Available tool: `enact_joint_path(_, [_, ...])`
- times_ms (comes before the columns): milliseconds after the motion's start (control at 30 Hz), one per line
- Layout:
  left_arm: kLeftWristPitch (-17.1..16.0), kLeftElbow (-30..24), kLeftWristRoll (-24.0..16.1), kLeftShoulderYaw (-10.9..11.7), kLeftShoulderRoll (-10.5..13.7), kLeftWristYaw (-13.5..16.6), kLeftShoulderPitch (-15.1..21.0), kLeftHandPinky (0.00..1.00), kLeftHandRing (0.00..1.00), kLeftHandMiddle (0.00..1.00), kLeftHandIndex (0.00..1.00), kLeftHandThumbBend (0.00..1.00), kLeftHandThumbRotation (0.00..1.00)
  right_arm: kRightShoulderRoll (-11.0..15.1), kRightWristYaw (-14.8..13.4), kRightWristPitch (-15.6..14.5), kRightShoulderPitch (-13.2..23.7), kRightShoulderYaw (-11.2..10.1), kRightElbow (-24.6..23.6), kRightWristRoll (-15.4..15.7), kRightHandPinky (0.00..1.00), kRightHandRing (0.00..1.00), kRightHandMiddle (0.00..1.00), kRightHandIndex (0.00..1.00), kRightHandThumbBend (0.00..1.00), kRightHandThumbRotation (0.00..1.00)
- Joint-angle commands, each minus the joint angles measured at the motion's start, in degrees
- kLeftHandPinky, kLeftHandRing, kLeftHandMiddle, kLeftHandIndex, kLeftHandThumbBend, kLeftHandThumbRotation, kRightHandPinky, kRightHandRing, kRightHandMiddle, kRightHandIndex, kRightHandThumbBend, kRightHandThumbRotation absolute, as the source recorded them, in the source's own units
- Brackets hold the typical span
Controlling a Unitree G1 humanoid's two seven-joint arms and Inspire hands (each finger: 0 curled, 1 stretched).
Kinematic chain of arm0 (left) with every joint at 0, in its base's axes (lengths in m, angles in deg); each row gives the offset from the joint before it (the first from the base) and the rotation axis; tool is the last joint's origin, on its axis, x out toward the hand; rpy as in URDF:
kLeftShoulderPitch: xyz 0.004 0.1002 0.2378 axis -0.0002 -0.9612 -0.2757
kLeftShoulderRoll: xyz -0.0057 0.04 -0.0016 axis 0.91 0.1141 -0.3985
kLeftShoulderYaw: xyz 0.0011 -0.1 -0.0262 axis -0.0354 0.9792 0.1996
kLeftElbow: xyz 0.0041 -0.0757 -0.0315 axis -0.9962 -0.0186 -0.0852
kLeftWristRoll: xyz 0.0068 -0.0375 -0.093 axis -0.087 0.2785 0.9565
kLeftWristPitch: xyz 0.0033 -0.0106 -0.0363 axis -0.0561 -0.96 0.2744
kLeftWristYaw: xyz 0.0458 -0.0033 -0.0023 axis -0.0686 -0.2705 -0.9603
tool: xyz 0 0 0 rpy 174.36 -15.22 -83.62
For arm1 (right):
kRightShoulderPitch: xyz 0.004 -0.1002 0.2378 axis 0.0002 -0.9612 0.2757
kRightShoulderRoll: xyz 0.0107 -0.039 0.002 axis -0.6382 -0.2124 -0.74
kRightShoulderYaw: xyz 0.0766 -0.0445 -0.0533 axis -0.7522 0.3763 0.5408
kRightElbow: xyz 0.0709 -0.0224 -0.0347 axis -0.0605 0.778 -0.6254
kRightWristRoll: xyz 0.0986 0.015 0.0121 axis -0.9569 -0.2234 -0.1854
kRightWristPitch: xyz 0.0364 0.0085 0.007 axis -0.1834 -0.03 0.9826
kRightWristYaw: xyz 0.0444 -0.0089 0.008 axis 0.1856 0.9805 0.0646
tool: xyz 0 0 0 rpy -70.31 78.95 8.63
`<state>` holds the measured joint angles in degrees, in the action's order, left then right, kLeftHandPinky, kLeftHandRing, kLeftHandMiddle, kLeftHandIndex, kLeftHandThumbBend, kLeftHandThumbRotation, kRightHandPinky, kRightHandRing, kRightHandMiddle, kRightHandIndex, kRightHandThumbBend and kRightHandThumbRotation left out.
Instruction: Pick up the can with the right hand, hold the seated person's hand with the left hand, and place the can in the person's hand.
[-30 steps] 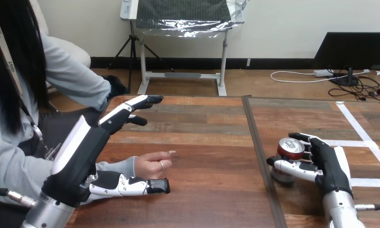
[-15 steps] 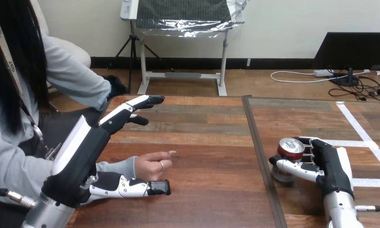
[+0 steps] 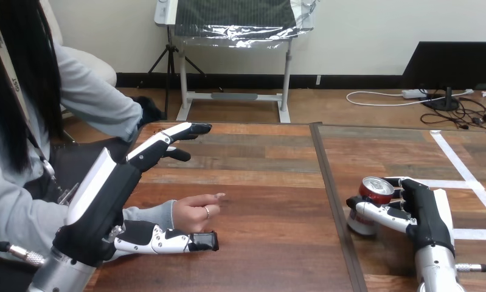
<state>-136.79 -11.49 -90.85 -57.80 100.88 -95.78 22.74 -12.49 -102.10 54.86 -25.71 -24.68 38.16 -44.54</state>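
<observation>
A silver can with a red top [image 3: 368, 208] stands tilted on the table at the right, its top leaning toward my right hand [image 3: 427, 214]. That hand's fingers and thumb are curled round the can's side. At the left, the person's hand [image 3: 196, 210] rests on the table with its index finger pointing right and the other fingers curled. My left hand [image 3: 109, 191] is around it without gripping. Its straight fingers [image 3: 167, 139] reach out above and beyond the person's hand, apart from it. Its thumb [image 3: 170, 241] lies along the near side of the person's wrist.
A dark seam [image 3: 330, 194] splits the table into a left and a right board, just left of the can. White tape lines [image 3: 465, 173] cross the right board. The person's other arm [image 3: 100, 100] is at the far left edge.
The can has tipped slightly to the right in my right hand, which has shifted a little right. My left hand and the person's hand have stayed put.
</observation>
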Motion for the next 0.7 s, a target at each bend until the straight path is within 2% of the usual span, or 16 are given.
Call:
enact_joint_path(0, [-0.6, 0.0, 0.7, 0.6, 0.3, 0.7, 2.2, 0.71, 0.85, 0.86, 0.82, 1.00, 0.32, 0.1, -0.2, 1.0, 1.3, 0.0, -0.3, 0.2, 0.38, 0.43, 0.53, 0.57, 0.77, 0.00])
enact_joint_path(167, [-0.7, 0.1, 0.4, 0.7, 0.3, 0.8, 2.2, 0.71, 0.84, 0.86, 0.82, 1.00, 0.32, 0.2, -1.0, 1.8, 1.5, 0.3, -0.5, 0.7, 0.39, 0.43, 0.53, 0.57, 0.77, 0.00])
enact_joint_path(467, [-0.4, -0.1, 0.6, 0.6, 0.4, 0.7, 2.3, 0.71, 0.84, 0.85, 0.82, 1.00, 0.32, 0.2, 0.5, 2.5, 2.0, -0.4, -0.7, -0.2, 0.39, 0.43, 0.53, 0.56, 0.77, 0.00])
enact_joint_path(667, [-0.1, -0.2, 0.7, 0.6, 0.3, 0.7, 2.3, 0.71, 0.84, 0.85, 0.82, 1.00, 0.32, 0.4, -0.2, 2.3, 2.4, 0.0, -0.8, 0.3, 0.38, 0.42, 0.53, 0.56, 0.77, 0.00])
